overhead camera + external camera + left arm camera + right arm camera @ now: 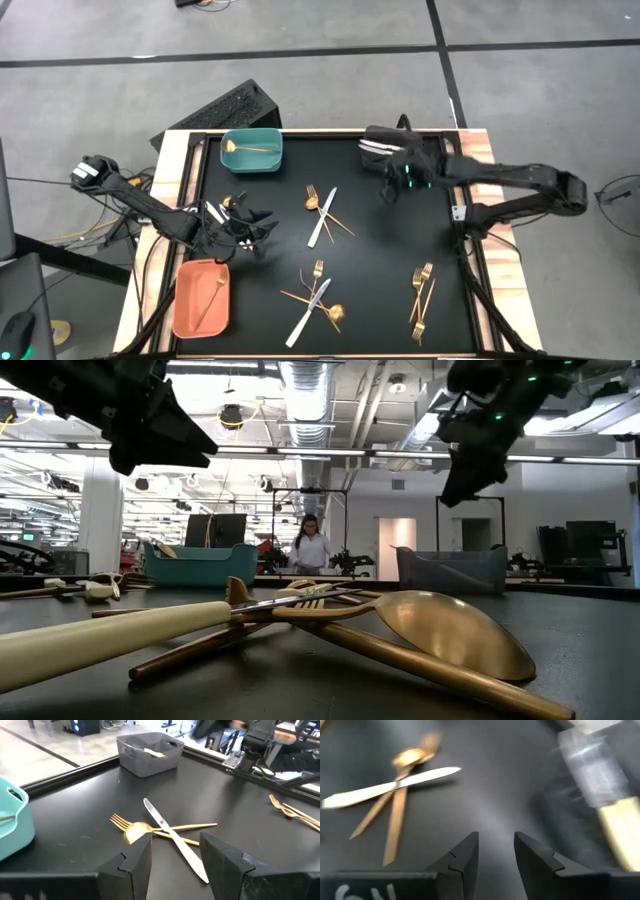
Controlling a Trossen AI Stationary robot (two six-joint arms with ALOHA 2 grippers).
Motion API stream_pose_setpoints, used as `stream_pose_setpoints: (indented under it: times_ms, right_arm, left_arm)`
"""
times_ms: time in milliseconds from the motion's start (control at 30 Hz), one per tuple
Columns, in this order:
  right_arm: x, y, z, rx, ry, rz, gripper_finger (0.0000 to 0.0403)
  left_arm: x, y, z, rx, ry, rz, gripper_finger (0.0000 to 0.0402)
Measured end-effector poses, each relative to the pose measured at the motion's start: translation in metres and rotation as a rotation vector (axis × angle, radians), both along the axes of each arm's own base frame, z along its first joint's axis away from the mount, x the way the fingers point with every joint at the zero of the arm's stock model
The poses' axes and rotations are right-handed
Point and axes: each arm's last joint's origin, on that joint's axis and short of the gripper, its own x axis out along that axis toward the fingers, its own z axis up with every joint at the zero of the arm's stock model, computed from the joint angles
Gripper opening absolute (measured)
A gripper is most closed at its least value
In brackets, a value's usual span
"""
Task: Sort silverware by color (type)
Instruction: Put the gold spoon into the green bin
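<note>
The silverware is found scattered over the black worktop (380, 260) in several small heaps. Near the middle, toward the far edge, a white-handled knife (322, 217) is laid across a gold fork and spoon (312, 198); the same heap is seen in the left wrist view, the knife (175, 838) crossing the gold pieces (134, 829). Toward the near edge, a second knife (308, 312) is crossed with copper and gold pieces (325, 305), and a cluster of gold forks (422, 295) is placed toward the near right corner. One gold spoon (240, 148) is held in the teal bin (252, 166) at the far left corner, one copper piece (211, 300) in the orange bin (181, 322) at the near left corner, and two pale-handled pieces (378, 146) in the dark bin (372, 134) at the far edge, right of the teal one. The left gripper (262, 232) is positioned above the worktop's left side, between the teal and orange bins; its fingers (227, 862) are parted and nothing is held. The right gripper (386, 192) is positioned above the far right part of the worktop, just beside the dark bin, with its fingers (465, 855) slightly apart and nothing between them.
</note>
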Motion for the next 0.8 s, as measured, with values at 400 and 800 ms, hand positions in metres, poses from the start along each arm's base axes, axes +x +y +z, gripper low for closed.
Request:
stream_pose_setpoints:
  times_ms: [400,800]
  right_arm:
    - [0.011,0.096,-0.031,0.028,-0.196,0.075,0.015]
    - [0.005,0.138,-0.03,0.119,-0.33,-0.003,0.015]
  left_arm:
    - [0.002,0.005,0.0,0.023,0.007,0.03,0.0151]
    - [0.004,0.008,-0.001,0.017,0.046,-0.033,0.0151]
